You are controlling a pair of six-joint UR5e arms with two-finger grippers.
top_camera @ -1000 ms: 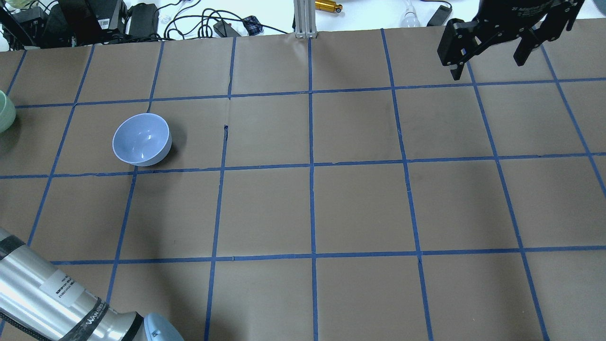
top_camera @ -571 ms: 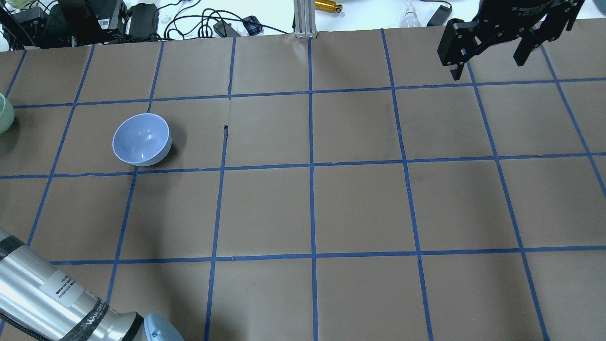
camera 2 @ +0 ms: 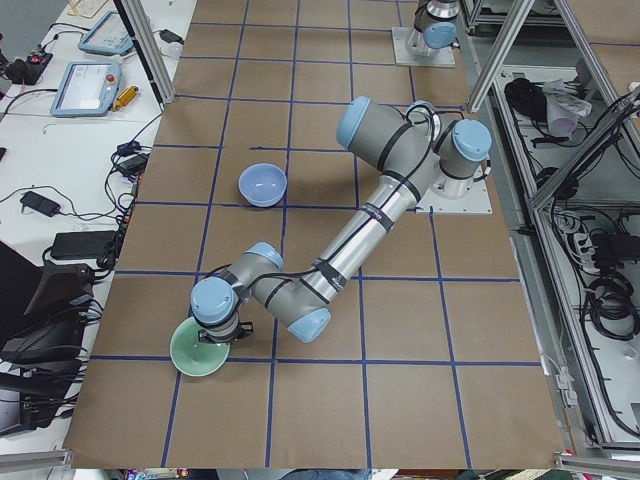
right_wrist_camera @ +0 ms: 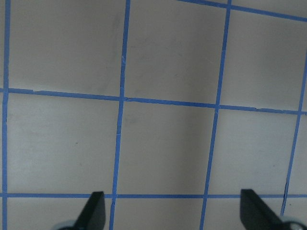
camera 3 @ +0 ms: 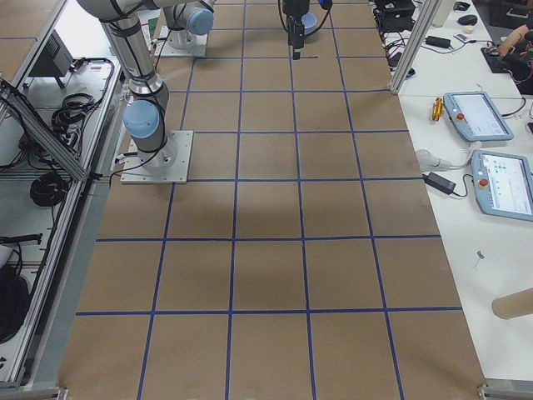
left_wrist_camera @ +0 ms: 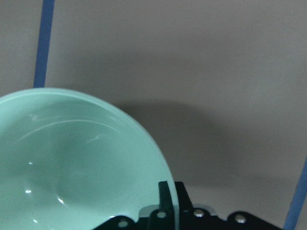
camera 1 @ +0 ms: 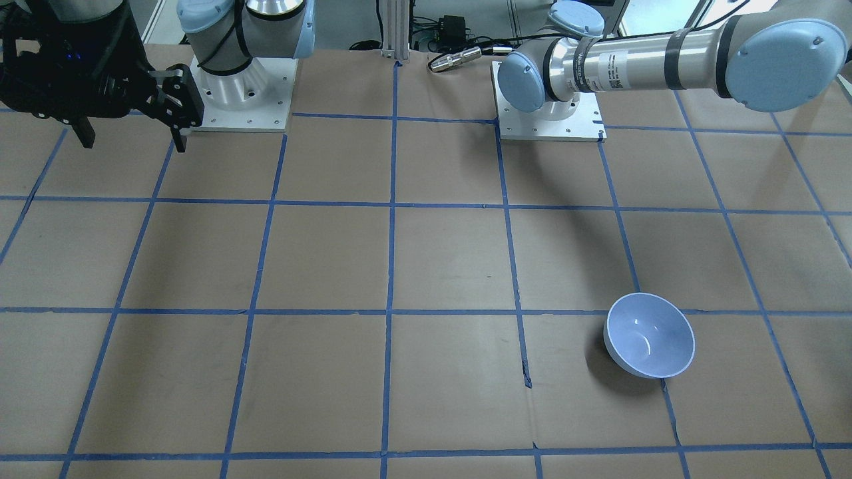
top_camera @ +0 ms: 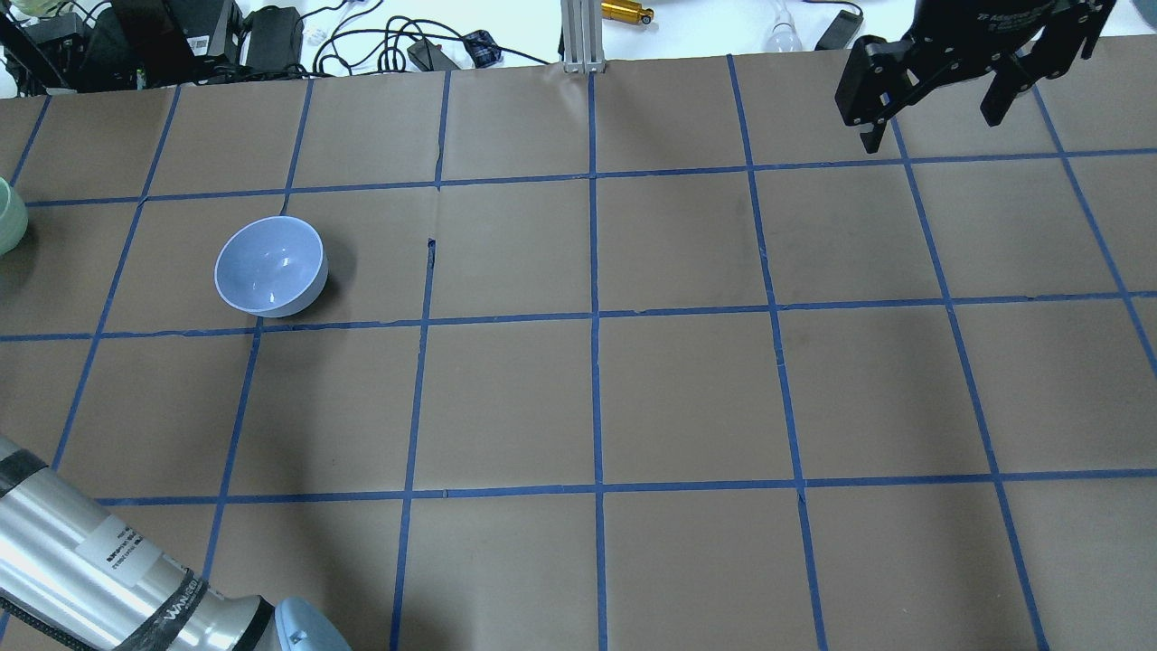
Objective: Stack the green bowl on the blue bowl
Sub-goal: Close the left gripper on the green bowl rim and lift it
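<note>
My left tool [left_wrist_camera: 171,199] is pinching the rim of the round glossy mint-green bowl [left_wrist_camera: 72,163], leaving its base free to nest. The round periwinkle-blue bowl [top_camera: 269,267] is sitting at its three o'clock. My right tool [top_camera: 933,127] is hanging spread wide, clear.

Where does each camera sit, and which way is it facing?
Front-facing: across the table, facing the robot; shows right hand, left arm, blue bowl.
Overhead: behind the robot, looking down; shares that hand, arm and bowl.
Left side: table's left end; left arm at green bowl.
Right side: table's right end; right arm nearest.
Left wrist: down onto green bowl, left hand on its rim.
Right wrist: down on bare table; fingers open.
</note>
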